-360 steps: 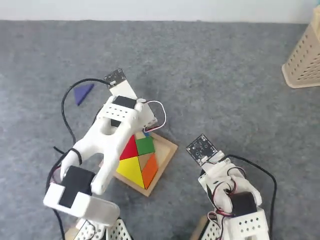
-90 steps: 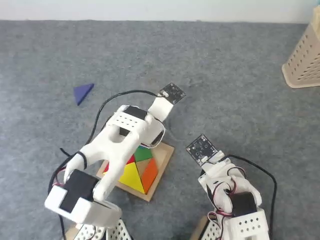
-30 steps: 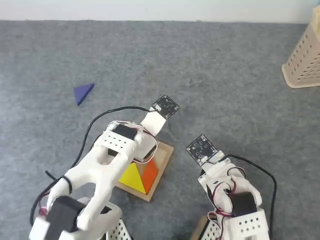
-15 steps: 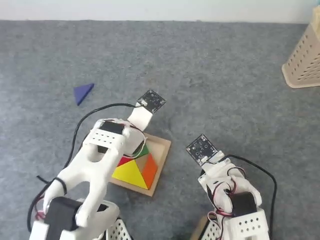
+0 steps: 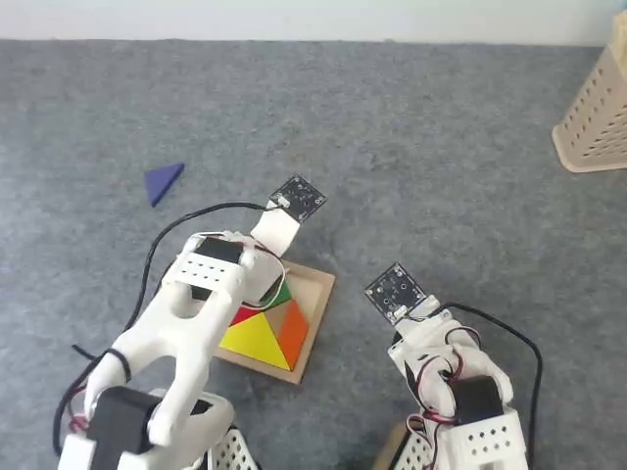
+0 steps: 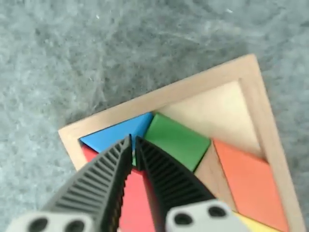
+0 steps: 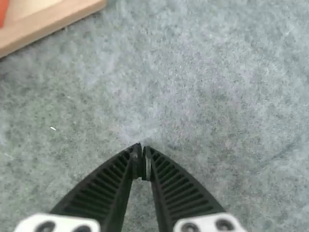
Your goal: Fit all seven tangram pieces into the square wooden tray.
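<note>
Stillness now in the high view: the left arm (image 5: 196, 304) hangs over the tray (image 5: 312, 284) just as it did half a second ago. In the second before that, though, we saw the tray swing round on the carpet (image 5: 411, 147), from a diamond lie to something squarer, while the arm swept across it. The dark blue triangle (image 5: 164, 181) hasn't budged and lies well apart from the tray. The right arm (image 5: 451, 377) sits where it sat throughout.

Over to the left wrist view: the left gripper (image 6: 133, 145) is pinched closed on nothing. Its tips are right above the seam where the blue piece (image 6: 113, 136), green piece (image 6: 176, 142) and red piece (image 6: 135, 198) meet; whether they touch, we cannot tell. The orange piece (image 6: 244, 174) is seated too, and one pale triangular corner (image 6: 212, 108) lies bare.

Right wrist view: the right gripper (image 7: 141, 162) is closed and empty over the carpet, with a tray corner just beyond.

We judge the nudging has settled the seated pieces, and that outlying triangle is what remains for the bare corner.
</note>
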Controlling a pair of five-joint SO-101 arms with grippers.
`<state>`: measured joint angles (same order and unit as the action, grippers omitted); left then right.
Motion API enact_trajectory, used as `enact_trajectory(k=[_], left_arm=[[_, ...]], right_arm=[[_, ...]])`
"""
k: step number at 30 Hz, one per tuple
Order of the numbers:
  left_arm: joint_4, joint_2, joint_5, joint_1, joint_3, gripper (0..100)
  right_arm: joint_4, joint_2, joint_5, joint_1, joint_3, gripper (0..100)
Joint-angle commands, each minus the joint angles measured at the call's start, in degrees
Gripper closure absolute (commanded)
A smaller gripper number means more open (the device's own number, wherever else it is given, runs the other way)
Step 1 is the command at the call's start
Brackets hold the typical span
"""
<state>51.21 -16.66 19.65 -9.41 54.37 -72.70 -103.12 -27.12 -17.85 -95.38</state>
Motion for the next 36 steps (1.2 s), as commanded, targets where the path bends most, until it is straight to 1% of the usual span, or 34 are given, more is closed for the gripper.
enact_trajectory(k=[1,5,10,17,20,23,27,29,34,36], left_arm=[[0.53,-2.46,0.26,-0.97,-0.92,99],[2.73,-3.25,0.18,-1.05,-2.51,99],[4.04,-8.35,-3.69,1.05,-3.47,99],[-1.23,-3.69,-3.25,1.58,1.63,99],[-2.11,-3.08,-3.25,1.14,2.15,99],[-1.93,-5.54,-3.25,0.88,2.24,99],[2.11,-8.88,-3.34,-3.08,2.68,99],[2.64,-9.41,-3.60,-4.48,2.86,99],[-1.85,-9.41,-3.43,-4.66,6.73,99],[-2.46,-9.41,-3.43,-4.66,7.96,99]], right_arm=[[-0.31,-0.84,0.35,0.04,-1.05,99.1],[-0.31,-0.84,0.35,0.04,-1.05,99.1],[-0.31,-0.84,0.35,0.04,-1.05,99.1],[-0.31,-0.84,0.35,0.04,-1.05,99.1],[-0.31,-0.84,0.35,0.04,-1.05,99.1],[-0.31,-0.84,0.35,0.04,-1.05,99.1],[-0.31,-0.84,0.35,0.04,-1.05,99.1],[-0.31,-0.84,0.35,0.04,-1.05,99.1],[-0.31,-0.84,0.35,0.04,-1.05,99.1],[-0.31,-0.84,0.35,0.04,-1.05,99.1]])
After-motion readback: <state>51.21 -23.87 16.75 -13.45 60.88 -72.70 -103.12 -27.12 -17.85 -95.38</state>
